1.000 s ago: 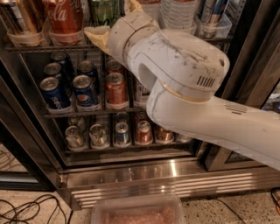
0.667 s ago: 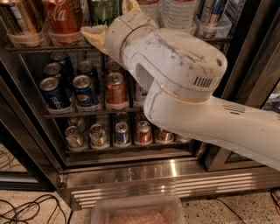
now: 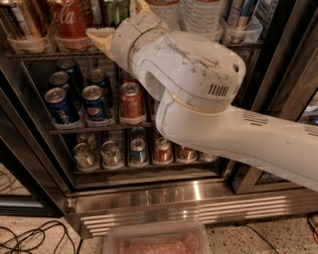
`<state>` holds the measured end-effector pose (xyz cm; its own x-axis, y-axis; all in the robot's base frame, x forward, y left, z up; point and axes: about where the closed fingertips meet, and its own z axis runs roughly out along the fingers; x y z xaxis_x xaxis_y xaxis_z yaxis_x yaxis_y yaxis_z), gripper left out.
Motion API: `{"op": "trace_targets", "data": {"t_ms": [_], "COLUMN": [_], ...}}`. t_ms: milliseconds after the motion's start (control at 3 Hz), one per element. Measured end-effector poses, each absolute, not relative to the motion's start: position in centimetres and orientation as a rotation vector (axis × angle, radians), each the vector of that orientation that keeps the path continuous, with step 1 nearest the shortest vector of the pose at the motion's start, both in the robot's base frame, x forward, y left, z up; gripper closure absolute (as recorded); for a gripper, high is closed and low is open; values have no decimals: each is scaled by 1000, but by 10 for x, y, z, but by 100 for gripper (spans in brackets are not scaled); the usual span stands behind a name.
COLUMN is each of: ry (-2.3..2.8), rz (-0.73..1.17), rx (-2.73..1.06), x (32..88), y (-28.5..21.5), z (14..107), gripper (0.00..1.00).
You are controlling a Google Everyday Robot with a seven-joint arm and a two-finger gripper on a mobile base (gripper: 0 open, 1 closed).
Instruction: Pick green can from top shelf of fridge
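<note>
Inside the fridge (image 3: 174, 208), your gripper (image 3: 113, 31) sits just below the green can (image 3: 115, 11) on the top shelf (image 3: 39, 54). It isn't gripping the can. The can isn't out yet.

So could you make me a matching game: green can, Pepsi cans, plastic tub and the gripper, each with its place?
1. green can
2. blue Pepsi cans
3. clear tub
4. gripper

A. on the floor in front of the fridge
B. on the top shelf, right of the red Coca-Cola can
C. on the middle rack, left side
D. at the top shelf's front, just below the green can

Pairs: 1-B, 2-C, 3-A, 4-D
</note>
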<state>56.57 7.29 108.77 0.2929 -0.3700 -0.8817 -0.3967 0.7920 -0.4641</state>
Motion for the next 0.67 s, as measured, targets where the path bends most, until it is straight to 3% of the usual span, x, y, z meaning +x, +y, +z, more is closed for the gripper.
{"op": "trace_targets", "data": {"t_ms": [667], "ry": [1297], "rz": [34], "rx": [-725], "x": [580], "y": [79], "z": [1084], "gripper": [34]}}
